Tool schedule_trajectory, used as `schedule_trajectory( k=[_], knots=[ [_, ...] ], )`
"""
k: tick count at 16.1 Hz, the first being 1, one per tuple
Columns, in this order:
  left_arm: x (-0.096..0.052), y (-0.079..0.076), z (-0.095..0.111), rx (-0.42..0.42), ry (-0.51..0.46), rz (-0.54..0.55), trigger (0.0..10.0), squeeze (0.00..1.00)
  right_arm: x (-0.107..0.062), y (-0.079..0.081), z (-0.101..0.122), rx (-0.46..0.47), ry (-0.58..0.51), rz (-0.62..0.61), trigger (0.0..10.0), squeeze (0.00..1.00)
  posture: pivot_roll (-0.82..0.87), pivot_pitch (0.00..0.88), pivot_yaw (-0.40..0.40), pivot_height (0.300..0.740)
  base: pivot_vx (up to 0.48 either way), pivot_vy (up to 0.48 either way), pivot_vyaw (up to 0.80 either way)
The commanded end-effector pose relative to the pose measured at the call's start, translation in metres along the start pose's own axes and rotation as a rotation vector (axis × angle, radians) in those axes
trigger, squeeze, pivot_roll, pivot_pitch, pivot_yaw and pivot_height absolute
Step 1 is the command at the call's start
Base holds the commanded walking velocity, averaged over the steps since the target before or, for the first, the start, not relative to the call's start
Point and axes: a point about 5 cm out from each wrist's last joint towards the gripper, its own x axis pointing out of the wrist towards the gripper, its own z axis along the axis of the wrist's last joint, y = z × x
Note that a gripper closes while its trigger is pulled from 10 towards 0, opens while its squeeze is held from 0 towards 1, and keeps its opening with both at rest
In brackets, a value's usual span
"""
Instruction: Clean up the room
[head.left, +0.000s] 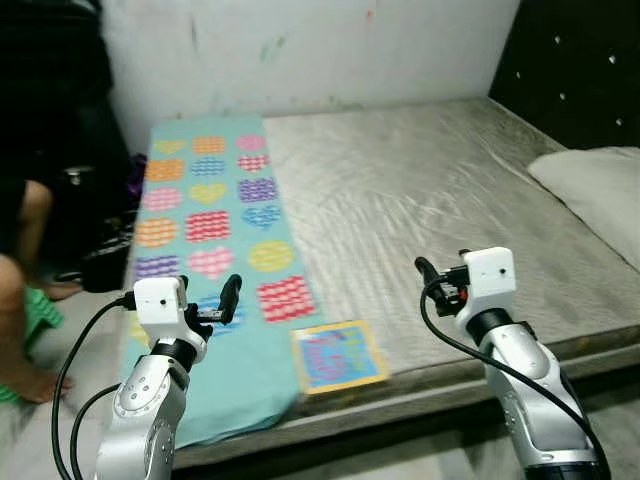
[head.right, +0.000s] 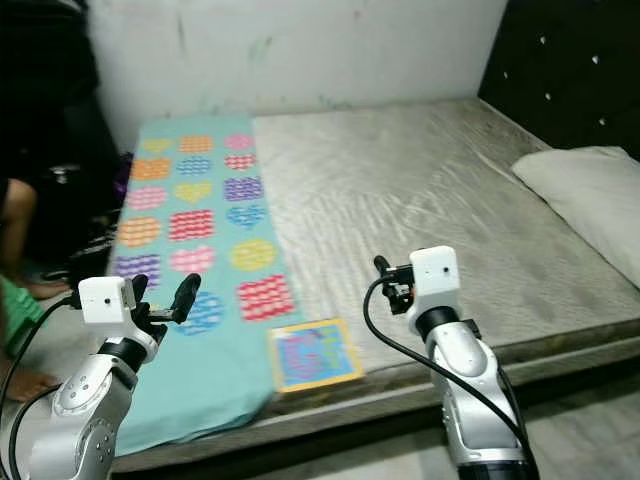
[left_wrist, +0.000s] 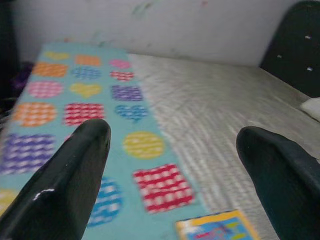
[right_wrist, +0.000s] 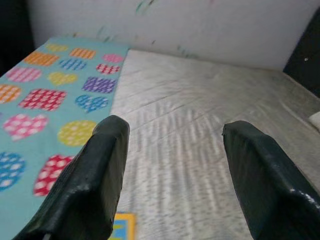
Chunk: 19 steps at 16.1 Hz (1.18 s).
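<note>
A grey bed (head.left: 430, 190) lies before me. A teal blanket (head.left: 210, 210) with colourful hearts and patches covers its left strip. A thin book (head.left: 338, 355) with a yellow border and a blue-pink cover rests flat at the near edge, half on the blanket. My left gripper (head.left: 208, 302) hovers open over the blanket's near part, left of the book. My right gripper (head.left: 440, 272) hovers open over bare mattress, right of the book. Both hold nothing. The left wrist view shows the book (left_wrist: 217, 227) between and below its fingers (left_wrist: 75, 170).
A pale pillow (head.left: 595, 185) lies at the bed's right side against a black headboard (head.left: 580, 70). A person's leg and bare foot (head.left: 25, 370) are at the left beside the bed, with dark bags (head.left: 105, 260) on the floor. A white wall (head.left: 300, 50) stands behind.
</note>
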Motion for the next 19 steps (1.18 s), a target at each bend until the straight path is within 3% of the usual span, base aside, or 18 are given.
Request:
schedule_trajectory(
  k=[1,19],
  knots=[
    [-0.0017,0.0074,0.0019,0.020,0.003,0.020,10.0,0.00,0.0038,0.0056,0.0065,-0.004,-0.027,0.023,10.0,0.00,-0.14,0.000,-0.008,0.740,0.000,0.480,0.00],
    [0.0000,0.0005,0.0061,0.035,-0.030,-0.037,10.0,0.00,0.0053,0.0069,0.0041,-0.017,-0.022,0.026,10.0,0.00,-0.14,0.000,-0.007,0.740,0.013,0.027,0.00]
  ],
)
